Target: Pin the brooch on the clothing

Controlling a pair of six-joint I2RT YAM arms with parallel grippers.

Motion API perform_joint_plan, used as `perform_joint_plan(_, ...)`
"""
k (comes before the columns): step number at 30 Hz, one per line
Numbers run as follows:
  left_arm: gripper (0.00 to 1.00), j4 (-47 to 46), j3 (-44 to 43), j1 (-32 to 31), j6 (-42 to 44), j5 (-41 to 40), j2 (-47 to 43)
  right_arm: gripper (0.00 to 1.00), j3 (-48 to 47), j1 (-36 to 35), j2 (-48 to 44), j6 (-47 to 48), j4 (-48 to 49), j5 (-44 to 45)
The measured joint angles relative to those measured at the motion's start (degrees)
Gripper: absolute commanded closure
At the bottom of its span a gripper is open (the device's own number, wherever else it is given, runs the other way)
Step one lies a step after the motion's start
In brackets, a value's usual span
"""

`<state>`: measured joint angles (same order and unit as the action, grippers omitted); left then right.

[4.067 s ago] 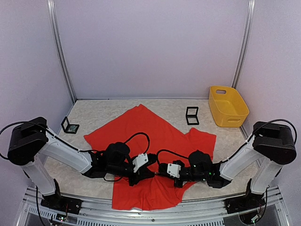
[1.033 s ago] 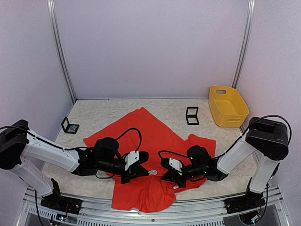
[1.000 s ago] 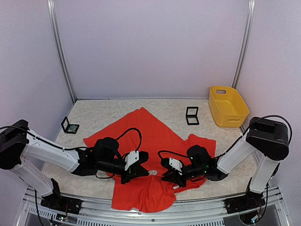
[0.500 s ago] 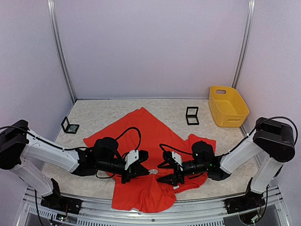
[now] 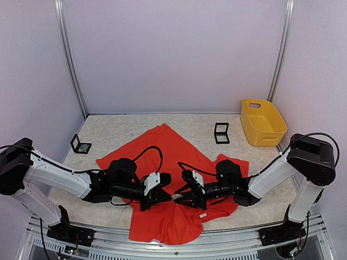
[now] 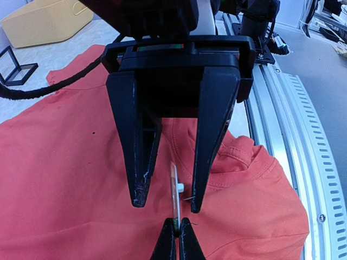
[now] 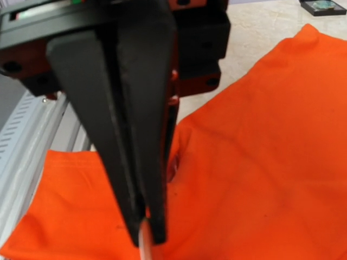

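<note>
Speckled table [image 5: 127,125]: red T-shirt [image 5: 169,145], yellow bin [image 5: 263,122], cube frame [image 5: 221,132], black case [image 5: 81,144].

left fingers [image 6: 165,246]: pinched together | right fingers [image 6: 142,162]: apart | pose: low, facing each other

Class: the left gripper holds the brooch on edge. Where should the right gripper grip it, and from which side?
Probably the free rim of the brooch, clamped across its flat faces, approaching opposite the left gripper: it stands thin and edge-on, and that gripper fills the near rim.
</note>
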<state>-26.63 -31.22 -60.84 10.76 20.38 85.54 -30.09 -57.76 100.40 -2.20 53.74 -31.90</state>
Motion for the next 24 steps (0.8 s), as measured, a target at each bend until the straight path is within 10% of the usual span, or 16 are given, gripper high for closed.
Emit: perform_joint_plan(24, 1.00, 1.36, -0.46, -0.35, 0.48, -4.83, -0.22, 0.88, -2.38, 1.33, 0.07, -11.96, -4.50, 1.09)
